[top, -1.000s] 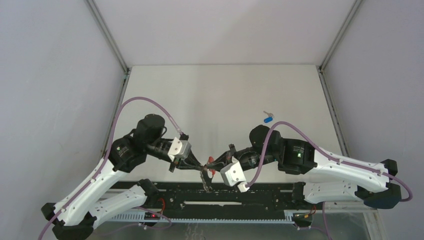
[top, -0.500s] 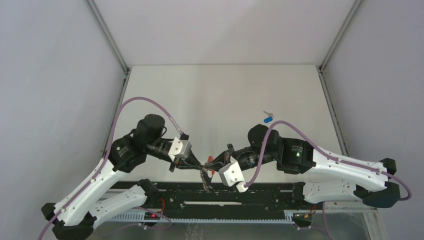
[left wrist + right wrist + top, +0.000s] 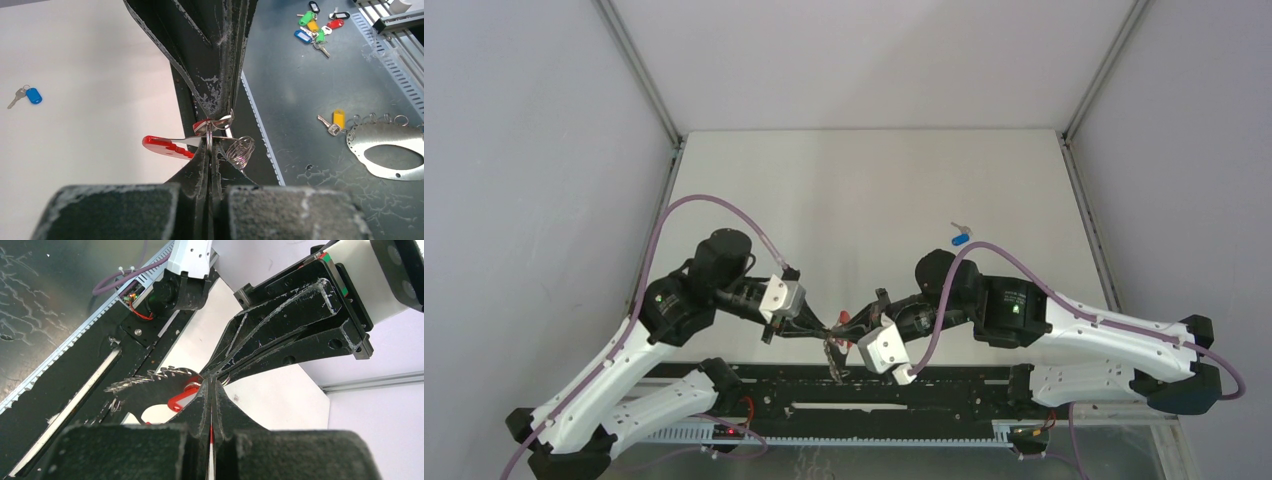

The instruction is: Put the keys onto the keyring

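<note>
The left gripper (image 3: 210,152) and the right gripper (image 3: 211,390) meet tip to tip above the near edge of the white table (image 3: 874,190).

1. Left gripper: its fingers are pressed together. They pinch a small silver ring of the keyring, a metal plate with a red grip and a cluster of small silver metal rings. The grip projects sideways from the fingertips, clear of the table.
2. Right gripper: its fingers are pressed together on the red-tagged key, a tiny silver metal key with a red oblong plastic tag. The tag hangs just beside the left fingertips. The exact point of the pinch cannot be resolved.
3. The blue-tagged key (image 3: 33,95), a tiny silver metal key with a blue oblong tag, lies flat on the table, well apart from both grippers.

Beyond the table edge, on a dark surface, lie a bunch of coloured key tags (image 3: 314,27), a yellow-tagged key (image 3: 336,120) and a flat silver metal plate (image 3: 380,136) with an oval cut-out.
</note>
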### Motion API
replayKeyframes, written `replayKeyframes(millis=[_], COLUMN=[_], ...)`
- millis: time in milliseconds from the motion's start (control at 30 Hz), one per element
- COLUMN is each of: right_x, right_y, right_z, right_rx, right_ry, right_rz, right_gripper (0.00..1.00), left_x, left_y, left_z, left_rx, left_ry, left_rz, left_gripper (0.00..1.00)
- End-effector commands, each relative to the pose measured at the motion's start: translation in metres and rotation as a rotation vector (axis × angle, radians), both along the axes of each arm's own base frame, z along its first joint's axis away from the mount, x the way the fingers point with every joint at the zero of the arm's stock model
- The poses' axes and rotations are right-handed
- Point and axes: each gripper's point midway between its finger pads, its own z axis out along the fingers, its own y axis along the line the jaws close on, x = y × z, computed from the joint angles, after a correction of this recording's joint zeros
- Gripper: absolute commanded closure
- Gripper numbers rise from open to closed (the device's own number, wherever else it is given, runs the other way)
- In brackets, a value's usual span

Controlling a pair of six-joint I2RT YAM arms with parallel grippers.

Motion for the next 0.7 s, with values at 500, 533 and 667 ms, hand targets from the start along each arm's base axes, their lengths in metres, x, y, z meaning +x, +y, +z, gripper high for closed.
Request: replayKeyframes(millis=[500,533,667], right_x=[0.0116,0.0141,0.012], right_y=[-0.0085,-0.009,-0.0091], right_z=[0.0255,0.0262,0.0267], right_rx=[0.052,0.054,0.056], right_ry=[-0.016,-0.012,0.001], right_rz=[-0.049,-0.056,-0.039], right_gripper=[1.0,1.0,1.0], left_x=[-0.0032,-0.0036,-0.0027], left_y=[0.0007,0.0008,0.0003], left_z=[0.0127,0.0131,0.0129], left_rx=[-0.045,-0.047,-0.044], left_ry=[-0.06,-0.06,-0.059], left_rz=[-0.037,-0.04,-0.036], left_gripper=[1.0,1.0,1.0])
